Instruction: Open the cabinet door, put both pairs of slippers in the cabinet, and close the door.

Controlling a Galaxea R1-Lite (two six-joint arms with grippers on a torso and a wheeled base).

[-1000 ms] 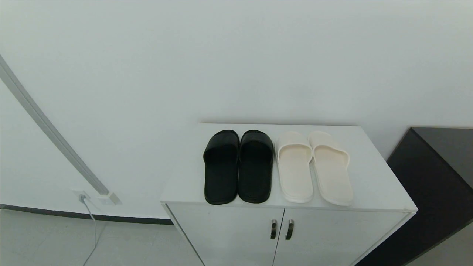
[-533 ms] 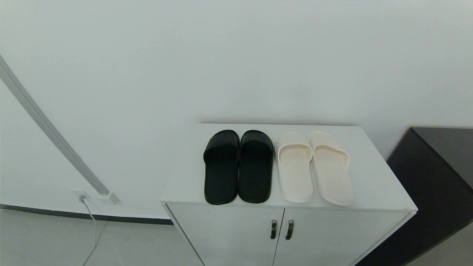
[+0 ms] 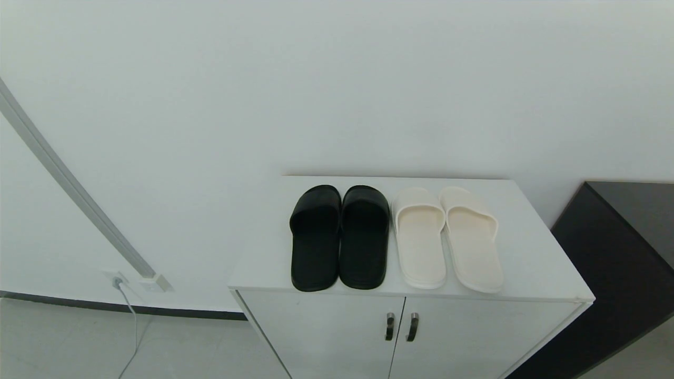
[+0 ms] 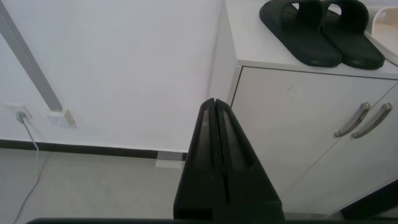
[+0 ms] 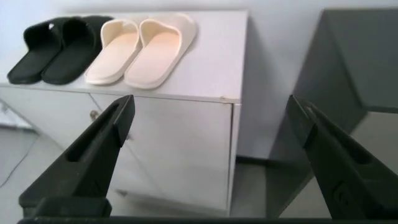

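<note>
black slippers (image 3: 316,242), white slippers (image 3: 421,242), atop shut cabinet (image 3: 532,258)

Cannot see into the cabinet (image 3: 526,252): both doors (image 3: 326,337) shut, and cut off by the bottom edge of the head view just under the two handles (image 3: 400,326). Cannot follow the dark furniture (image 3: 621,252) at the right past the right and bottom edges, nor the cable (image 3: 131,326) at lower left past the bottom edge. A white plug sits in the wall socket (image 3: 117,279). From the left wrist, catch just a sliver of the cream slippers (image 4: 379,22) before the frame edge, and lose the toe ends of the black slippers (image 4: 320,31) the same way. From the right wrist, find the handles mostly hidden behind one finger of the right gripper (image 5: 210,99).
</note>
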